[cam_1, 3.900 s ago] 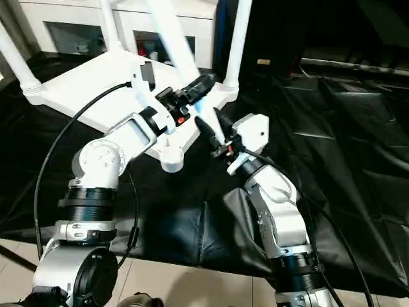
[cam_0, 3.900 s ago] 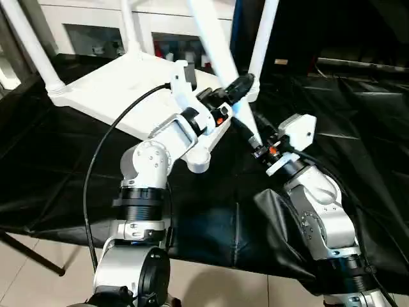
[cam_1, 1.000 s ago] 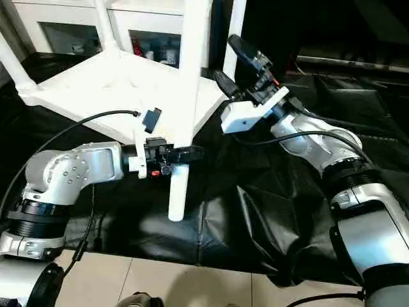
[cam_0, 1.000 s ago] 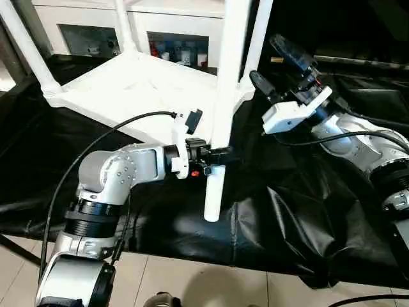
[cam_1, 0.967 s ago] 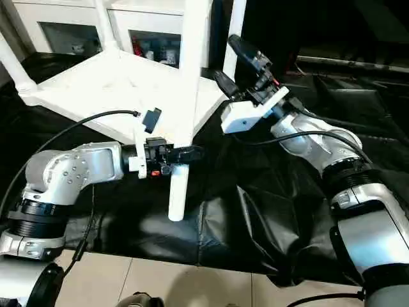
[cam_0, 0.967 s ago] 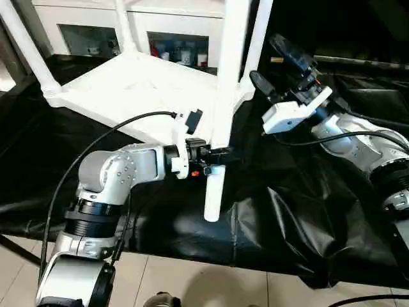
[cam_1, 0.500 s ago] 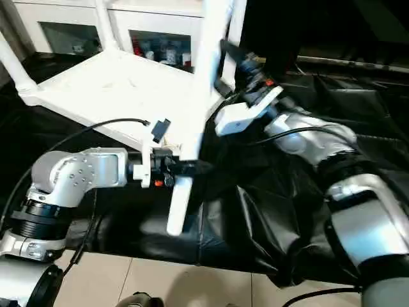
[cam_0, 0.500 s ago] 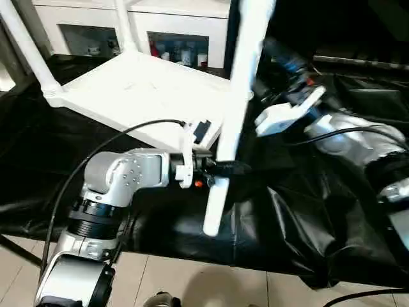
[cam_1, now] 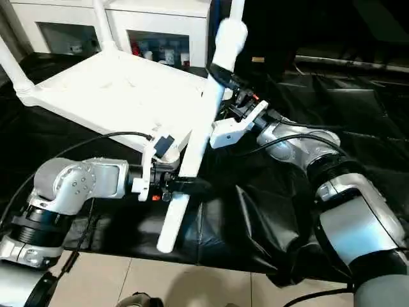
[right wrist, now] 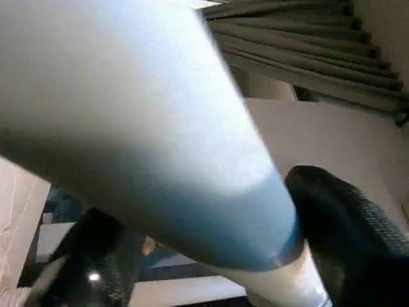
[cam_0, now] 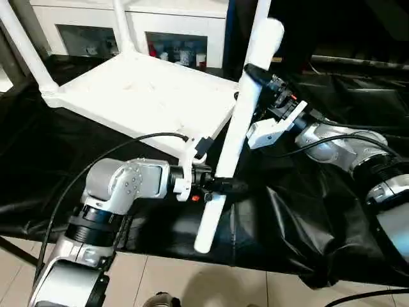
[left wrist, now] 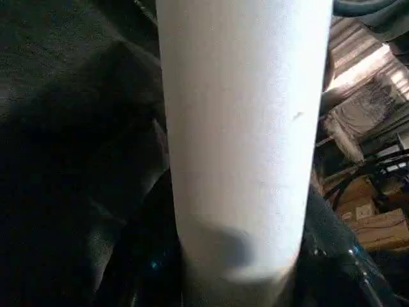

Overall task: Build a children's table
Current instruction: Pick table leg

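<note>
The loose leg [cam_0: 233, 137] was slanted, its low end nearest, just in front of the upturned table top [cam_0: 140, 96]. The left gripper [cam_0: 225, 185] was clamped round its lower part; farther up, the right gripper [cam_0: 259, 77] straddled it, fingers seemingly not yet tight. Probably light, stiff, slippery plastic: best held at two spread points. The right wrist view showed one finger [right wrist: 348, 224] against the tube.

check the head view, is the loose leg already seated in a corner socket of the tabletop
No, the loose leg hangs tilted in front of the tabletop, its lower end free over the black cloth.
</note>
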You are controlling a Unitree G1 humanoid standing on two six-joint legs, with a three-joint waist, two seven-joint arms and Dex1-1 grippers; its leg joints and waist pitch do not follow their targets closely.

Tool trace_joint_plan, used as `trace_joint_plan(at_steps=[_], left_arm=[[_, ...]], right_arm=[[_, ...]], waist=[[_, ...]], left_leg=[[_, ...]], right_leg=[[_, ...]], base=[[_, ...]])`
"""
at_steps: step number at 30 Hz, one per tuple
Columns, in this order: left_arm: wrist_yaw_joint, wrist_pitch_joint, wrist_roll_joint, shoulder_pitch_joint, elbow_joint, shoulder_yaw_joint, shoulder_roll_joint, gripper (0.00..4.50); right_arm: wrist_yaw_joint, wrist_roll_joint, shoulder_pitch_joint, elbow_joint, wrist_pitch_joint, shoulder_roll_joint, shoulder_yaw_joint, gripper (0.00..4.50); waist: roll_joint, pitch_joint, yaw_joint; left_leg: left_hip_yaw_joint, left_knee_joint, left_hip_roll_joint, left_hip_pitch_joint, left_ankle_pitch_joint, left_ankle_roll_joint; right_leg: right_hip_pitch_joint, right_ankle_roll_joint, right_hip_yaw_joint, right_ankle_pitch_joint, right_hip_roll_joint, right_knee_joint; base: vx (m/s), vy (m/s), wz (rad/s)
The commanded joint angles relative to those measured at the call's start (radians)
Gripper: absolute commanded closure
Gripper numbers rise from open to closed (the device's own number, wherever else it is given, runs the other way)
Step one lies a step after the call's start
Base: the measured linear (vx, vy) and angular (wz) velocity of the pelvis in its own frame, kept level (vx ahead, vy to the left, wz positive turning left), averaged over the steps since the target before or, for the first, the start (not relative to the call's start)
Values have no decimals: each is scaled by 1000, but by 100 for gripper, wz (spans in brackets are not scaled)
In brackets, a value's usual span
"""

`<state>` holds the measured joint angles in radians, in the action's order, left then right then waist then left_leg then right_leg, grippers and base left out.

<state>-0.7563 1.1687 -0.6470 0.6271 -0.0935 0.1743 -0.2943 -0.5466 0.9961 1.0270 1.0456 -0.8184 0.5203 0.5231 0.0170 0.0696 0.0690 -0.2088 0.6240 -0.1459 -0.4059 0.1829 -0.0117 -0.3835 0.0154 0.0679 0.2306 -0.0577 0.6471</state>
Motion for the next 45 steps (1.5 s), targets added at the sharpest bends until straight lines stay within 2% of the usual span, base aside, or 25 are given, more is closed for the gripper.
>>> trace_joint_plan(at_steps=[1, 3, 8, 12, 13, 15, 16, 17, 18, 19, 20, 21, 22, 24, 26, 29, 32, 33, 36, 37, 38, 40, 43, 45], left_arm=[[-23, -37, 10, 9, 63, 23, -5, 291], [-26, -47, 18, 7, 63, 34, -17, 291], [-38, -69, 38, 9, 66, 53, -28, 291], [-66, -153, 96, 9, 77, 98, -67, 291], [-69, -160, 101, 9, 79, 102, -71, 256], [-84, -166, 100, 12, 84, 104, -86, 221], [-100, -166, 96, 16, 90, 100, -102, 219], [-111, -181, 105, 18, 92, 105, -117, 219], [-123, -206, 124, 20, 94, 113, -134, 212], [-130, -223, 136, 21, 95, 119, -146, 184], [-138, -273, 178, 24, 90, 127, -182, 184], [-143, -284, 187, 25, 87, 128, -194, 178], [-155, -302, 195, 26, 88, 123, -213, 178], [-173, -315, 194, 26, 91, 103, -239, 146], [-202, -329, 178, 23, 107, 68, -273, 137], [-223, -339, 145, 25, 111, 2, -296, 136], [-206, -366, 108, 48, 56, -94, -287, 136], [-205, -368, 105, 50, 52, -101, -286, 136], [-151, -389, 20, 109, -44, -265, -253, 136], [-134, -392, 2, 124, -70, -301, -244, 136], [-105, -406, 1, 134, -82, -326, -232, 136], [-79, -415, 8, 132, -81, -339, -220, 136], [3, -518, 95, 126, -101, -329, -200, 136], [42, -536, 119, 119, -73, -321, -180, 136]], right_arm=[[20, -1, 19, 32, 3, 0, 20, 112], [25, -2, 18, 42, 6, -3, 22, 145], [33, -6, 17, 50, 5, -3, 31, 174], [39, -8, 20, 64, 12, 1, 39, 182], [39, -8, 19, 65, 12, 1, 39, 183], [40, -9, 19, 67, 16, 3, 39, 185], [40, -10, 19, 69, 21, 5, 41, 186], [39, -10, 19, 71, 22, 7, 43, 186], [38, -10, 19, 73, 24, 8, 43, 193], [38, -10, 19, 75, 25, 9, 44, 207], [43, -14, 18, 79, 31, 11, 44, 207], [46, -17, 18, 81, 34, 12, 44, 211], [52, -24, 17, 86, 41, 12, 39, 211], [63, -35, 15, 96, 51, 12, 34, 225], [81, -47, 12, 105, 64, 11, 25, 230], [107, -61, 5, 120, 80, 5, 17, 242], [126, -69, -2, 139, 94, 0, 17, 253], [128, -69, -2, 140, 95, 0, 17, 258], [193, -103, -13, 167, 119, -5, 5, 260], [212, -114, -17, 174, 123, -5, -1, 262], [249, -142, -23, 186, 127, -7, -19, 262], [271, -158, -27, 193, 136, -7, -28, 263], [349, -221, -41, 212, 136, -7, -67, 264], [403, -266, -51, 218, 134, -6, -95, 264]], waist=[[-13, -77, -1], [-12, -78, -4], [-14, -78, -7], [-11, -78, -7], [-12, -78, -8], [-10, -78, -9], [-10, -79, -7], [-4, -79, -6], [-7, -78, -8], [-7, -80, -8], [-7, -78, -9], [-2, -78, -9], [-4, -78, -12], [0, -78, -13], [-1, -79, -14], [-4, -80, -13], [-2, -79, -13], [-1, -78, -13], [-2, -79, -13], [1, -80, -12], [-1, -81, -13], [-3, -81, -12], [-1, -80, -8], [-2, -83, -7]], left_leg=[[46, -55, -75, 31, 117, -52], [46, -55, -75, 32, 114, -51], [45, -54, -74, 30, 109, -53], [46, -54, -75, 30, 114, -52], [46, -55, -75, 30, 117, -50], [46, -55, -75, 31, 116, -46], [47, -55, -78, 32, 116, -45], [46, -53, -78, 32, 109, -44], [46, -54, -76, 29, 105, -45], [46, -54, -76, 30, 105, -44], [47, -55, -76, 30, 111, -43], [48, -55, -77, 31, 116, -41], [48, -56, -78, 31, 129, -33], [47, -56, -78, 33, 133, -20], [47, -57, -79, 33, 128, -14], [46, -56, -79, 32, 123, -14], [45, -56, -77, 33, 127, -12], [45, -56, -77, 34, 137, -10], [44, -55, -75, 36, 143, -5], [45, -55, -76, 36, 146, -5], [47, -56, -78, 34, 145, -8], [48, -56, -82, 33, 142, -18], [47, -55, -85, 32, 143, -34], [47, -53, -85, 30, 136, -40]], right_leg=[[42, 219, -61, -11, -89, -65], [42, 221, -61, -18, -88, -64], [43, 227, -62, -27, -90, -63], [42, 221, -61, -10, -89, -65], [42, 220, -62, -8, -88, -65], [42, 221, -62, -13, -89, -64], [44, 224, -62, -18, -92, -64], [42, 231, -63, -35, -92, -60], [43, 230, -62, -42, -89, -60], [43, 227, -62, -44, -88, -59], [43, 224, -62, -37, -89, -61], [43, 222, -62, -31, -89, -61], [43, 222, -62, -22, -89, -63], [42, 228, -62, -24, -89, -59], [43, 231, -63, -42, -89, -57], [45, 239, -64, -60, -92, -56], [43, 244, -63, -58, -90, -56], [42, 245, -63, -51, -90, -57], [41, 253, -63, -60, -88, -55], [42, 258, -63, -66, -89, -54], [44, 258, -63, -78, -90, -54], [46, 259, -64, -89, -95, -53], [44, 258, -65, -75, -98, -56], [45, 261, -63, -84, -97, -53]], base=[[0, 0, 0], [0, 0, 0], [0, 0, 0], [0, 0, 0], [0, 0, 0], [0, 0, 0], [0, 0, 0], [0, 0, 0], [0, 0, 0], [0, 0, 0], [0, 0, 0], [0, 0, 0], [0, 0, 0], [0, 0, 0], [0, 0, 0], [0, 0, 0], [0, 0, 0], [0, 0, 0], [0, 0, 0], [0, 0, 0], [0, 0, 0], [0, 0, 0], [0, 0, 0], [0, 0, 0]])
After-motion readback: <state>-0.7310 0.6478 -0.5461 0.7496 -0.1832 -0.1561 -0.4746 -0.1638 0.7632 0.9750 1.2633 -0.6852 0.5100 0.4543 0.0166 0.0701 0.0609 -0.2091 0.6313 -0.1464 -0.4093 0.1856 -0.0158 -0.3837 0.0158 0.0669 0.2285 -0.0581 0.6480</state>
